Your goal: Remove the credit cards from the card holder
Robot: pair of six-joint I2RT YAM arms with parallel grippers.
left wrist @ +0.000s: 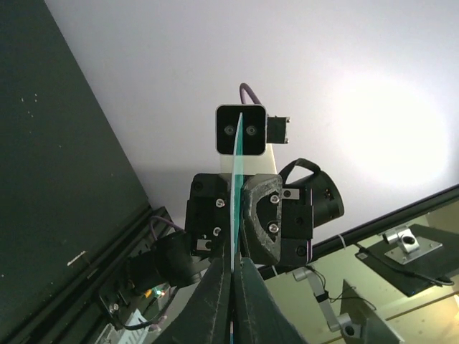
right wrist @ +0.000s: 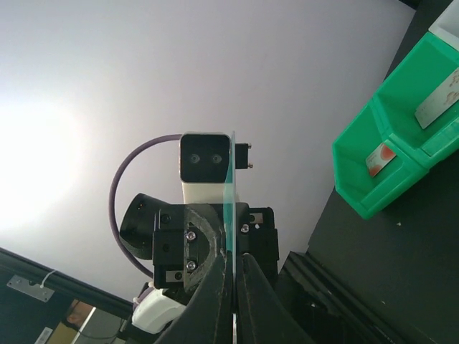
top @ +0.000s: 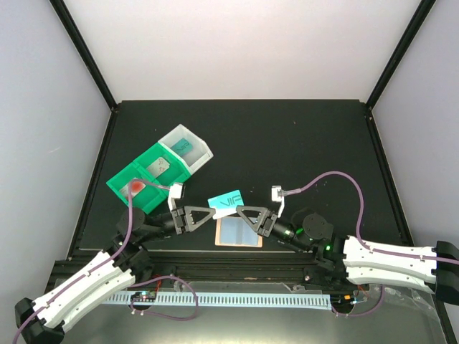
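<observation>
A teal credit card (top: 225, 201) marked VIP is held in the air between my two grippers. My left gripper (top: 213, 213) is shut on its left end and my right gripper (top: 240, 211) is shut on its right end. The card holder (top: 238, 233), peach-rimmed with pale blue panels, lies open on the table just below them. In the left wrist view the card (left wrist: 237, 179) shows edge-on between the shut fingers of my left gripper (left wrist: 233, 261). In the right wrist view the card (right wrist: 231, 186) does the same in my right gripper (right wrist: 234, 258).
A green bin (top: 123, 185) at the left holds a card with a red blotch (top: 135, 187) and a pale grey card (top: 161, 168). A white bin (top: 203, 150) behind it holds a teal card (top: 183, 147). The green bin (right wrist: 401, 136) shows in the right wrist view.
</observation>
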